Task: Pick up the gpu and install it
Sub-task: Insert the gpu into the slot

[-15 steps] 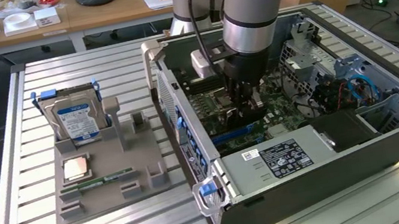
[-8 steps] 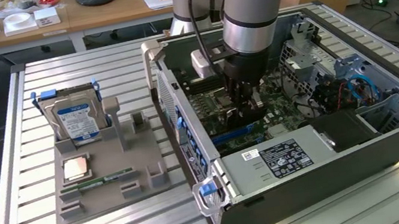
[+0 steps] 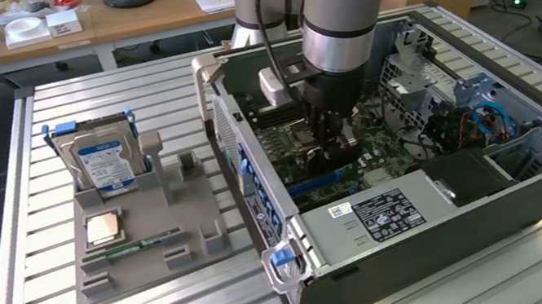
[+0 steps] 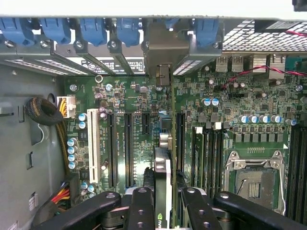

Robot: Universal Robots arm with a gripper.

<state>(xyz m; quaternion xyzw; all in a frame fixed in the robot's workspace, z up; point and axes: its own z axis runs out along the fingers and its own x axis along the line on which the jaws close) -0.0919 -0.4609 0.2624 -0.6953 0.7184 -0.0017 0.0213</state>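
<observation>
Green-edged gpu (image 4: pixel 162 167): pinched edge-on by the hand (image 4: pixel 164 199), held inside the open computer case (image 3: pixel 426 217) just over the motherboard (image 4: pixel 120 96) slots. Pick-up is judged done; seating is judged unfinished, and contact with a slot cannot be told.

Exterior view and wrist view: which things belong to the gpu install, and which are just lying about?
Job: gpu, gripped between the fingers; motherboard; computer case.
Lying about: hard drive, RAM stick, CPU chip, grey holder tray.
</observation>
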